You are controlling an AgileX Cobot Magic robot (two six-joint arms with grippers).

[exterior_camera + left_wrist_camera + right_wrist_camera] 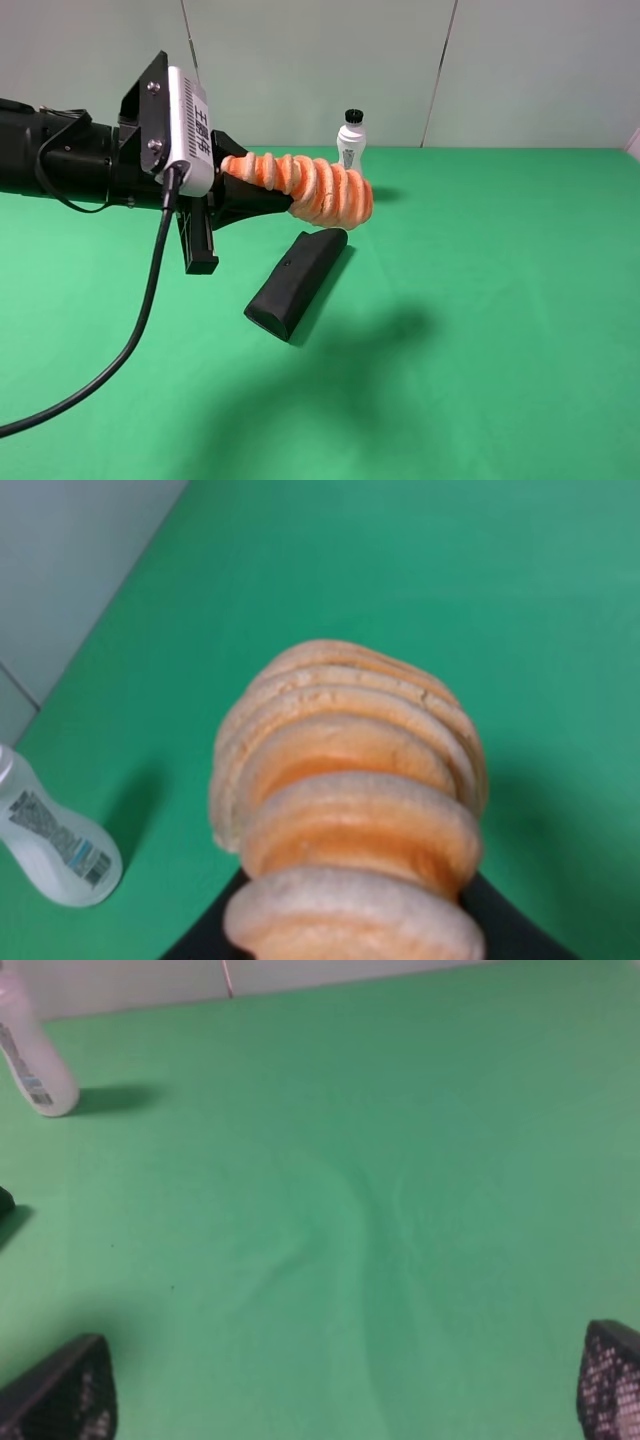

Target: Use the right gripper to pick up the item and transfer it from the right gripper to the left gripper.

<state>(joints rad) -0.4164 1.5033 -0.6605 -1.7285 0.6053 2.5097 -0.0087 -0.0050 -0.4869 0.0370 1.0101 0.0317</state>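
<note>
Nearest the high camera, a black cable (140, 310) trails across the green table (500, 380). Beyond it a black case (296, 283) lies flat, its long side running from 7 to 1 o'clock. Behind and above it the left gripper (262, 190) is clamped on the roll (315, 188), which is off the table. Its long axis is near level, with the held end at 9 o'clock and the free end pointing toward 3, drooping slightly. Farthest back stands a white bottle (351, 142).

From the left wrist the roll (350, 820) looms end-on and blurred, hiding most of the fingers (520, 935). The right gripper (335, 1395) is outside the high view. Its wrist camera catches only two fingertips (60, 1400) cut off at the frame corners, spread wide with green table showing between them.
</note>
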